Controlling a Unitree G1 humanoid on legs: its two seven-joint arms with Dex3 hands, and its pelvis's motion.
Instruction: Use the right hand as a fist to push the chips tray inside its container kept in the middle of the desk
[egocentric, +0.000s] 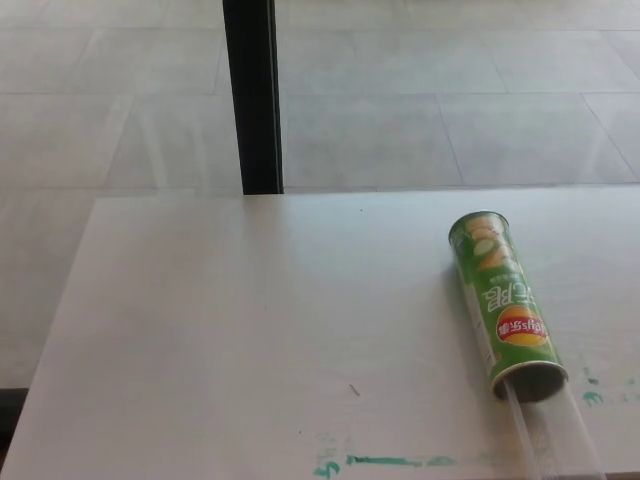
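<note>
Neither hand is in my view, so I can't tell their state. Green chips can (503, 305) lies on its side on the desk (250, 330), open mouth toward me. Clear tray (555, 430), faint, looks partly pulled out below the mouth, lined up for a straight push.

Green chips can (503, 303) lying on white desk (250, 340), clear tray (555, 430) protruding from its near end
</note>
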